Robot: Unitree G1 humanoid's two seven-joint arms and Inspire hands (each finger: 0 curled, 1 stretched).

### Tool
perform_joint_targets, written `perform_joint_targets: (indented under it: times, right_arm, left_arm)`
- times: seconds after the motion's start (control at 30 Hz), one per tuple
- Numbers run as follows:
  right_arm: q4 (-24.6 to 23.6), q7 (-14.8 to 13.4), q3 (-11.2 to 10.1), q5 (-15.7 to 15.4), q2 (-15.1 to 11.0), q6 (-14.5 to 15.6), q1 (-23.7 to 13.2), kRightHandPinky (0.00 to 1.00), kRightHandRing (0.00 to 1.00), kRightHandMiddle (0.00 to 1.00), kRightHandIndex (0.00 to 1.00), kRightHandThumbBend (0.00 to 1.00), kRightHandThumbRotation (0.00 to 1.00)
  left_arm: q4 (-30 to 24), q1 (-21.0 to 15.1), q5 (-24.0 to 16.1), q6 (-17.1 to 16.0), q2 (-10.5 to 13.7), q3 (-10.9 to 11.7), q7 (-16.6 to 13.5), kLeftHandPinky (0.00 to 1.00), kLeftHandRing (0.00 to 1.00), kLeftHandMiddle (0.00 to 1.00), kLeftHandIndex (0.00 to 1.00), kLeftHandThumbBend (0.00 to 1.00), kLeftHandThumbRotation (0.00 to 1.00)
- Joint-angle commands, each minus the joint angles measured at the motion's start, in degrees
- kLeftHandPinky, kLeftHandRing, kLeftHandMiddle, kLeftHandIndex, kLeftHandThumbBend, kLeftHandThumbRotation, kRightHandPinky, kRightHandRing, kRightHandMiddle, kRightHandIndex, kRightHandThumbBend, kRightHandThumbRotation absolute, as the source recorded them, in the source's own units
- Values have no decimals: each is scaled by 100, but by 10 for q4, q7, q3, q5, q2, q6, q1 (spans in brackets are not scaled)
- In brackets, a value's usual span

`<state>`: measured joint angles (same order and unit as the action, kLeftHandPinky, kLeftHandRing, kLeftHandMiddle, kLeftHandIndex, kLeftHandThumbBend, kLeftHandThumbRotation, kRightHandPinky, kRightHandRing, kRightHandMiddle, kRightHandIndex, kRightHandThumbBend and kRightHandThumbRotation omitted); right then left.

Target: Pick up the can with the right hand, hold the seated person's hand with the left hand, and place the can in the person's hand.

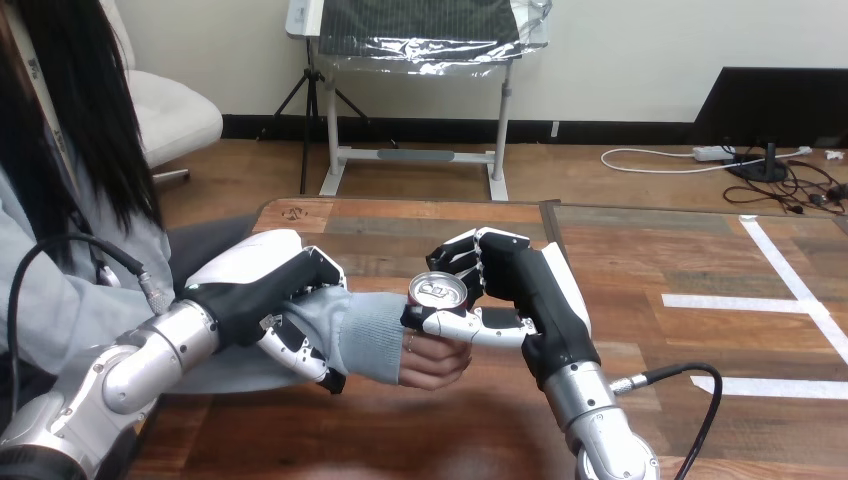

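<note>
The can (pixel 438 290), silver-topped, stands upright in the middle of the table, resting in the person's hand (pixel 432 362), which reaches in from the left in a grey sleeve. My right hand (pixel 500 285) is shut on the can, fingers curled behind it and thumb across its front. My left hand (pixel 262 297) grips the person's forearm (pixel 345 335) through the sleeve, fingers curled over and thumb under it.
The wooden table (pixel 420 440) stretches forward and right, with a seam (pixel 555 235) running back along its middle. The person sits close at the left edge. White tape strips (pixel 745 300) mark the surface at the right.
</note>
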<state>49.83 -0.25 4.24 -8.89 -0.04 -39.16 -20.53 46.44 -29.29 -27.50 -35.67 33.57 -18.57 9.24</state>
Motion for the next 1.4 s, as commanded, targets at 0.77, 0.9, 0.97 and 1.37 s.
perform_joint_targets:
  times: [0.77, 0.9, 0.97, 1.37]
  right_arm:
    - [-18, -14, 1, 4, 0, -14, -60, 43, 49, 56, 60, 81, 0]
    - [-20, -20, 4, -10, -8, -8, -60, 49, 55, 62, 65, 83, 1]
    - [-21, -18, 4, -11, -9, -6, -59, 56, 61, 66, 70, 84, 5]
    - [-21, -24, 6, -33, -29, -9, -59, 76, 78, 78, 82, 90, 22]
  left_arm:
    - [-86, -19, 24, 18, -13, 30, 4, 35, 41, 47, 49, 90, 0]
    - [-93, -13, 20, 20, -10, 32, 1, 40, 47, 52, 54, 91, 2]
    - [-94, -10, 19, 20, -10, 33, 0, 42, 51, 57, 58, 92, 4]
    - [-72, 1, 5, 7, -2, 33, -24, 60, 69, 75, 77, 98, 21]
